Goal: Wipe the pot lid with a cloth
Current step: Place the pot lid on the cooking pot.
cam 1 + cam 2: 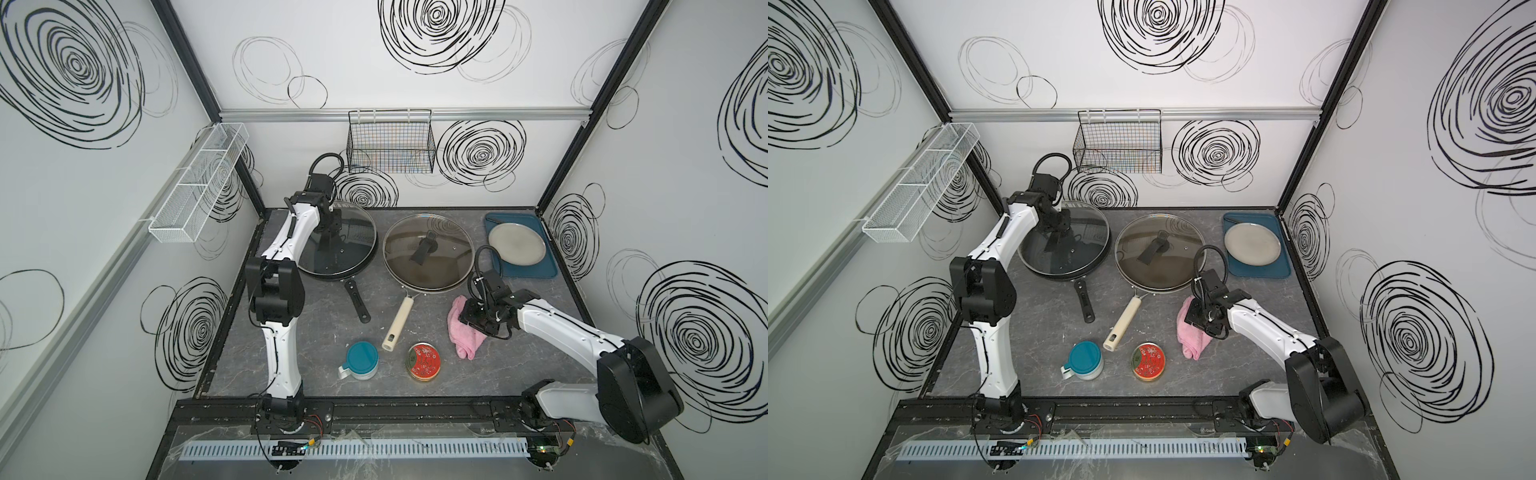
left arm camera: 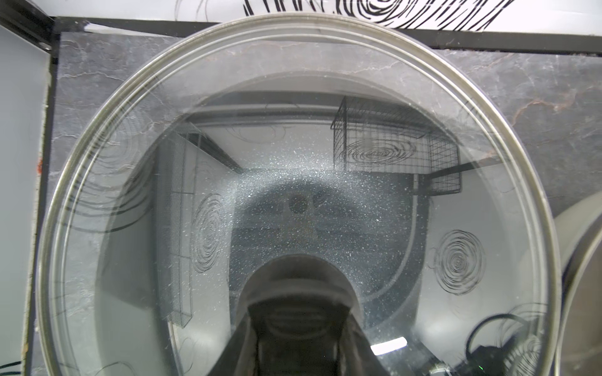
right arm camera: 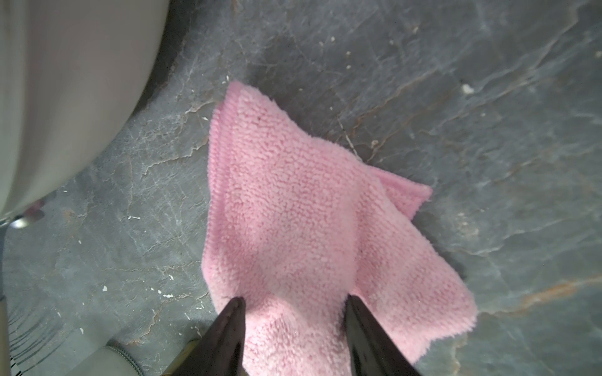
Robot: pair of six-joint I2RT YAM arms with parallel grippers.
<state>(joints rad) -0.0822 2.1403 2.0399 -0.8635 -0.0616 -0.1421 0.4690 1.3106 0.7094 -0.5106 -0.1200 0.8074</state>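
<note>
Across a grey marbled tabletop (image 1: 316,332), the left arm stretches to the far left corner. There the left gripper (image 1: 329,236) is closed tight on the handle of the glass pot lid (image 1: 359,249), which appears tipped up off the black pan (image 1: 332,277) beneath it. The left wrist view bears this out, with bare tabletop showing through the lid's upper glass.

Beside it at the centre, a second lid (image 1: 446,268) sits on a cream-handled pan (image 1: 397,324). A blue tray (image 1: 544,271) carrying a grey plate (image 1: 516,246) occupies the far right corner.

The pink cloth (image 3: 286,201) lies at front right, a folded bundle with its long axis running roughly front to back. The right arm is the nearer one by far. The right gripper (image 3: 293,301) stands over the cloth's far, right-hand part, its jaws about halfway closed, with a thick ridge of terry filling the gap between them, seemingly pinched.

The held lid lies away to the left and farther back from the cloth, well apart. The second lid and its cream handle stand squarely between them, so a carry across would likely need to rise over them. A teal-lidded mug (image 1: 361,359) and a red tin (image 1: 424,360) sit near the front edge, clear of that line.
</note>
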